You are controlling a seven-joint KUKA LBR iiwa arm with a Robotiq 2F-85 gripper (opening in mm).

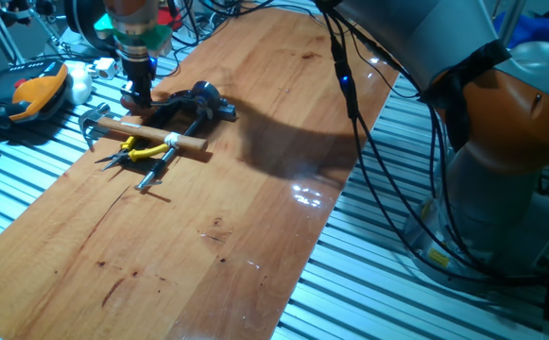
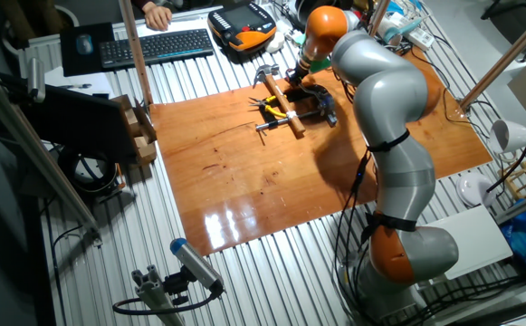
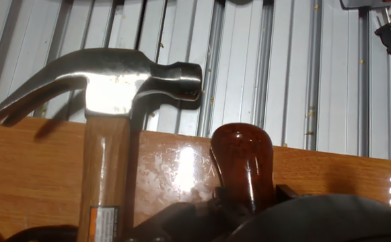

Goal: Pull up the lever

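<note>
**Hand view: knob close ahead, beside the hammer head**

Hand view shows the lever (image 3: 242,161) from very near: a glossy, dark reddish-brown knob, rounded on top and narrowing downward, with a bright highlight on its left flank. Its lower end sinks into dark metal parts at the bottom edge of the picture; the rod itself is hidden there. Just left of it lies one hammer (image 3: 108,101), its polished steel head with curved claw pointing left and its pale wooden shaft running down out of frame, a small label stuck on the shaft.

From one fixed view the lever (image 1: 128,93) sits at the far left end of the wooden board (image 1: 255,189), its knob right under the gripper (image 1: 140,87). The gripper hangs low over the knob; whether its fingers are wide or closed on anything I cannot tell, since they show only as a dark shape. A dark metal fixture (image 1: 203,99) joins the lever and stretches to the right.

Counted: one lever, one hammer, one pair of yellow-handled pliers (image 1: 137,151) lying under the hammer shaft, one arm.

The board is smooth, varnished, reddish wood with glare patches; it rests on a counter (image 1: 378,283) of ribbed grey aluminium slats. The other fixed view shows the grey and orange arm (image 2: 385,100) bent over the same tool cluster.
</note>
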